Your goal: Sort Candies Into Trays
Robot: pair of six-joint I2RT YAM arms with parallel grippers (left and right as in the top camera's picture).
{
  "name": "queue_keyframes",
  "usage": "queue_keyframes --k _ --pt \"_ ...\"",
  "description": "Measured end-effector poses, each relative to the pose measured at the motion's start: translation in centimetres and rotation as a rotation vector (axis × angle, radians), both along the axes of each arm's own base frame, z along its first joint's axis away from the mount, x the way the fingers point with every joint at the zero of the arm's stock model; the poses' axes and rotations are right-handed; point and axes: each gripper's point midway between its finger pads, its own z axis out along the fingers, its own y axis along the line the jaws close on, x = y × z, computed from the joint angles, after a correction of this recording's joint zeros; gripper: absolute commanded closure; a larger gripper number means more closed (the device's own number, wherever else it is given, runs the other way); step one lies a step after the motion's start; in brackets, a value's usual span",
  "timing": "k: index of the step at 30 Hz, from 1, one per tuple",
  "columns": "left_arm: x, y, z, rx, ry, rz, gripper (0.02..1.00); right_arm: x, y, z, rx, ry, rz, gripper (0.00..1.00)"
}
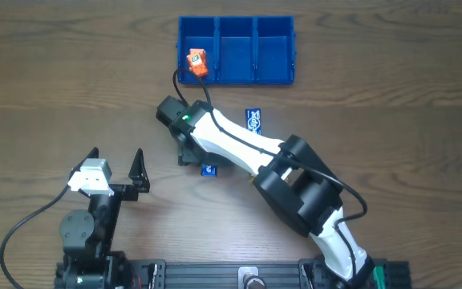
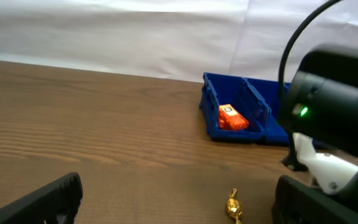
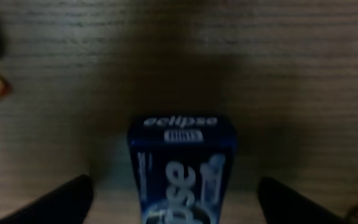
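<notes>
Wooden desk (image 1: 391, 120): right fingers (image 3: 61, 202) spread astride a blue pack (image 3: 182, 168), left fingers (image 1: 139, 164) apart, orange candy (image 1: 196, 62) in the left compartment of the blue tray (image 1: 237, 81).

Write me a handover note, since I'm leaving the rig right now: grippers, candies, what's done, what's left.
Left gripper: jaws open, empty, near its base.
Right gripper: jaws open either side of a blue packet lying on the table, not gripped.
Done: orange candy in the left compartment of the blue tray.
Left: that packet, a second blue packet and gold candies, all on the table.
</notes>
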Motion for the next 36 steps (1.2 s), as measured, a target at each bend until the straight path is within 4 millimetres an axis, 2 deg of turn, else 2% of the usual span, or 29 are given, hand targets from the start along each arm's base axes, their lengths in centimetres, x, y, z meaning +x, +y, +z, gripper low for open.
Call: queue_keyframes --k 1,4,5,8,15,17,19,21,22,23,27,28,30,32,34,36 --pt "0.0 0.0 0.0 0.0 0.0 0.0 0.02 0.0 0.1 -0.2 0.002 0.005 -0.002 0.408" --pt "0.0 0.0 0.0 0.0 0.0 0.0 0.02 0.1 0.2 -0.3 0.003 -0.001 -0.011 0.566" --pt "0.0 0.0 0.0 0.0 0.0 0.0 0.02 0.2 0.1 -0.3 0.002 -0.002 -0.01 0.654" --pt "0.0 0.0 0.0 0.0 -0.001 0.0 0.02 0.2 0.1 -0.2 0.0 -0.004 -0.013 0.781" --pt "0.0 0.0 0.0 0.0 0.0 0.0 0.02 0.4 -0.4 0.4 -0.006 -0.007 0.0 0.781" --pt "0.0 0.0 0.0 0.0 0.0 0.0 0.02 1.0 -1.0 2.0 0.001 -0.03 0.008 0.781" --pt "0.0 0.0 0.0 0.0 -0.001 0.0 0.02 2.2 -2.3 5.4 0.016 -0.086 0.005 0.781" --pt "0.0 0.0 0.0 0.0 0.0 0.0 0.02 3.8 -4.0 9.3 0.023 -0.143 -0.011 0.781" --pt "0.0 0.0 0.0 0.0 0.0 0.0 0.02 5.2 -4.9 12.0 0.031 -0.185 -0.026 0.781" --pt "0.0 0.0 0.0 0.0 0.0 0.0 0.02 7.7 -5.8 15.2 0.057 -0.262 -0.048 0.792" --pt "0.0 0.0 0.0 0.0 -0.001 0.0 0.02 15.5 -9.2 25.4 0.107 -0.548 -0.075 0.807" --pt "0.0 0.0 0.0 0.0 0.0 0.0 0.02 16.5 -9.4 26.5 0.108 -0.59 -0.072 0.809" --pt "0.0 0.0 0.0 0.0 0.0 0.0 0.02 18.4 -9.5 27.5 0.107 -0.644 -0.057 0.807" --pt "0.0 0.0 0.0 0.0 -0.001 0.0 0.023 21.2 -8.7 27.4 0.112 -0.704 -0.042 0.807" --pt "0.0 0.0 0.0 0.0 0.0 0.0 0.02 23.4 -8.1 24.2 0.089 -0.693 -0.025 0.805" --pt "0.0 0.0 0.0 0.0 0.0 0.0 0.02 24.8 -7.6 20.7 0.062 -0.656 -0.012 0.805"
